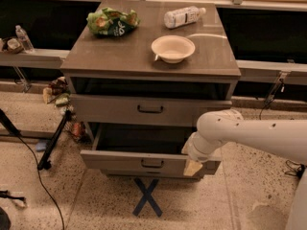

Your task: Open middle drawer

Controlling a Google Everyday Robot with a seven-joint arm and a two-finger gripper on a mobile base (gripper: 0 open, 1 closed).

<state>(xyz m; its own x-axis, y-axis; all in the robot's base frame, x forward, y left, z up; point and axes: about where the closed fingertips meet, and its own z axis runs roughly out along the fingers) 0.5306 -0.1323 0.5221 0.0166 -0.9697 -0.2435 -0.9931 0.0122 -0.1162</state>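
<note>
The middle drawer (120,161) is a grey-brown flat front with a small dark bar handle (152,163). It stands pulled out from the cabinet, with its dark inside showing behind the front. My gripper (193,166) is at the right end of that drawer front, on its top edge and face, right of the handle. My white arm (254,133) comes in from the right. The uppermost drawer (150,110) above it is also slightly out. The lowest drawer is mostly hidden under the middle one.
On the cabinet top (120,56) are a green snack bag (111,21), a white bowl (172,48) and a lying plastic bottle (183,16). A blue X (147,197) marks the floor in front. A black stand and cable (50,145) are at the left.
</note>
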